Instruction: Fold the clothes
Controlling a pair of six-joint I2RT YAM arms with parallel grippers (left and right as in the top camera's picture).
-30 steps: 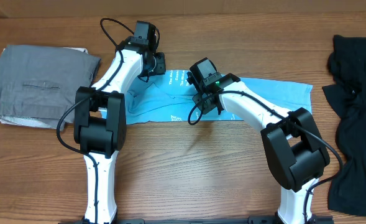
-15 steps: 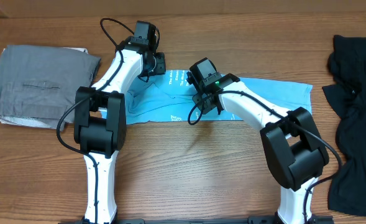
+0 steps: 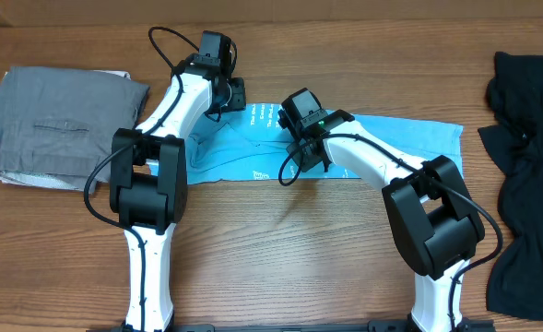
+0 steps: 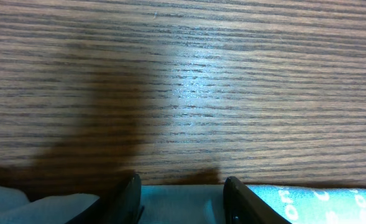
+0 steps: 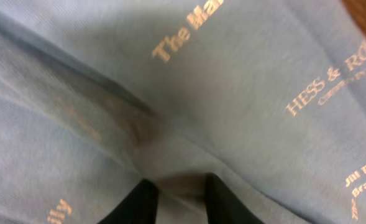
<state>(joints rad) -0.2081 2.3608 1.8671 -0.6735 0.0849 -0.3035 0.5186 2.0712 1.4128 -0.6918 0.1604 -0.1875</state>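
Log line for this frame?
task: fold clothes | left tool: at light blue cotton T-shirt edge, grip unclear | right tool: closing on T-shirt

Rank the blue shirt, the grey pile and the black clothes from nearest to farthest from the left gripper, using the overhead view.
1. Blue shirt: at the table's middle, its edge lies between the jaws of the left gripper.
2. Grey pile: at the table's left end.
3. Black clothes: at the far right end.
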